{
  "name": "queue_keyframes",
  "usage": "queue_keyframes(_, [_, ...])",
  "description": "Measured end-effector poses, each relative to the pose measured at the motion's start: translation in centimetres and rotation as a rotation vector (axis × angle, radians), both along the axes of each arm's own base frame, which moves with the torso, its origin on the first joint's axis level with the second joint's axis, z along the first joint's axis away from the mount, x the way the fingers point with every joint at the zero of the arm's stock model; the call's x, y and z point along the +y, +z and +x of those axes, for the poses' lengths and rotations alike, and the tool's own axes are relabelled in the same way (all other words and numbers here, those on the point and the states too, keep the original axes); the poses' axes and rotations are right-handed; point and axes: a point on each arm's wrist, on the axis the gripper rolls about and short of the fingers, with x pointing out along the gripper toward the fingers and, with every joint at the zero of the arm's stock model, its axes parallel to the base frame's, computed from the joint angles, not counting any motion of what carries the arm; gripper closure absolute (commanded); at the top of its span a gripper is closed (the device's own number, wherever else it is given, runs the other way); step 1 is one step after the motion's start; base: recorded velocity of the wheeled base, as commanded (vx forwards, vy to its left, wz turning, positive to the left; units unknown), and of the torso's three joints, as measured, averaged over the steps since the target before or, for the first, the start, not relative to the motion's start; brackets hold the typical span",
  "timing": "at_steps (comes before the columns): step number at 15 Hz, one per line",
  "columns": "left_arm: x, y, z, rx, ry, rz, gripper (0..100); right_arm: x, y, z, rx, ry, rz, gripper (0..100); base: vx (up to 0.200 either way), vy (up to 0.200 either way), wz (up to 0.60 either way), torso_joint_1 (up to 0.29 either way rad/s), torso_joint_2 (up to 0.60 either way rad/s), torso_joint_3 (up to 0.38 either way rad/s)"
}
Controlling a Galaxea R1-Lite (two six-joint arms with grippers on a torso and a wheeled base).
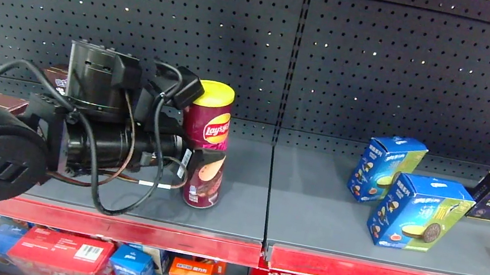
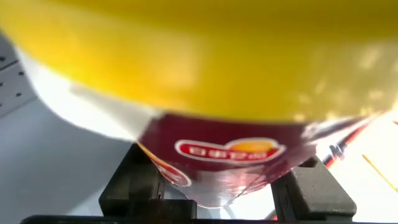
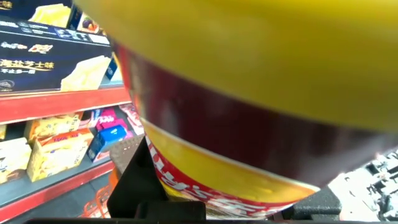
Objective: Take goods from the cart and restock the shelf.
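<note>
**Setting the chip can down square on the shelf**

My left gripper point(image 2: 221, 196) is clamped on the chip can point(image 1: 208, 128). A finger point(image 2: 134, 186) presses on each side of its maroon body, below the yellow lid. The can is upright in the left bay of the grey shelf point(image 1: 233, 206), and its base seems to be on the board, back from the red front edge.

To finish this well, I want the base flat before I let go. Then I should part the gripper only a little and draw straight back along my arm's line, so neither side drags the tall, tippy can over.

Further right stand two blue biscuit boxes point(image 1: 418, 213), well apart from the can. The stretch between looks the likely place for a neighbour. My right gripper point(image 3: 217, 208) is closed around a second chip can point(image 3: 249, 124), which should go just beside the first.
</note>
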Motion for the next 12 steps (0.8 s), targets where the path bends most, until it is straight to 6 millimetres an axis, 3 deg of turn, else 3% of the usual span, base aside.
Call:
queue_keyframes(4, [0.5,0.2,-1.6,0.004,-0.067,-0.018,100,0.2,-0.2,-0.8,-0.02,-0.002,-0.019,100,0.0,0.0,0.0,0.0,0.0,0.0])
queue_keyframes(7, [1.2,-0.1,-2.3,0.013,-0.25,-0.047,100,0.2,-0.3,-1.2,-0.01,-0.007,-0.049,100,0.0,0.0,0.0,0.0,0.0,0.0])
queue_keyframes(12, [2.6,-0.7,-0.1,-0.095,-0.345,-0.056,100,0.4,-1.4,-1.9,0.031,-0.004,-0.043,100,0.0,0.0,0.0,0.0,0.0,0.0])
